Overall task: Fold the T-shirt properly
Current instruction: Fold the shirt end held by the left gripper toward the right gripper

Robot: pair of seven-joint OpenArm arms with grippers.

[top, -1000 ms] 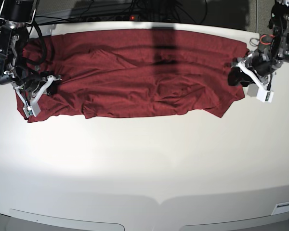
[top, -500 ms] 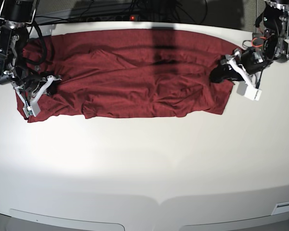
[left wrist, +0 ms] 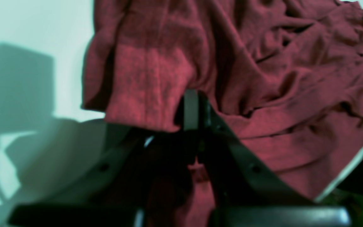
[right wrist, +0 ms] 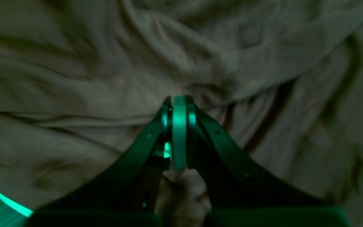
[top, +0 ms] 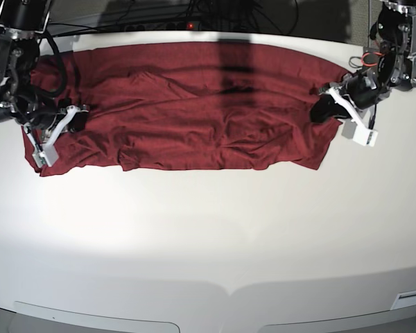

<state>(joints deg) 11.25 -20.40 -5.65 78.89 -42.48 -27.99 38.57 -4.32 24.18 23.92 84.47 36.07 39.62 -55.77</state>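
The T-shirt (top: 194,104), dark red and wrinkled, lies spread wide across the far half of the white table (top: 208,236). At its right edge in the base view, my left gripper (top: 324,109) sits on the fabric. The left wrist view shows this gripper (left wrist: 191,104) shut, with the T-shirt (left wrist: 279,94) hem pinched and draped over its tips. My right gripper (top: 78,116) is at the shirt's left end. In the dim right wrist view, that gripper (right wrist: 179,107) is shut on nothing, above the T-shirt (right wrist: 74,78).
Cables and a power strip with a red light (top: 191,26) run behind the table's far edge. The table's near edge curves round at the bottom of the base view, with a small white label (top: 409,300) at its right corner.
My left gripper moved inward over the shirt's right edge and closed on it, drawing that edge slightly inward. My right gripper rose a little.
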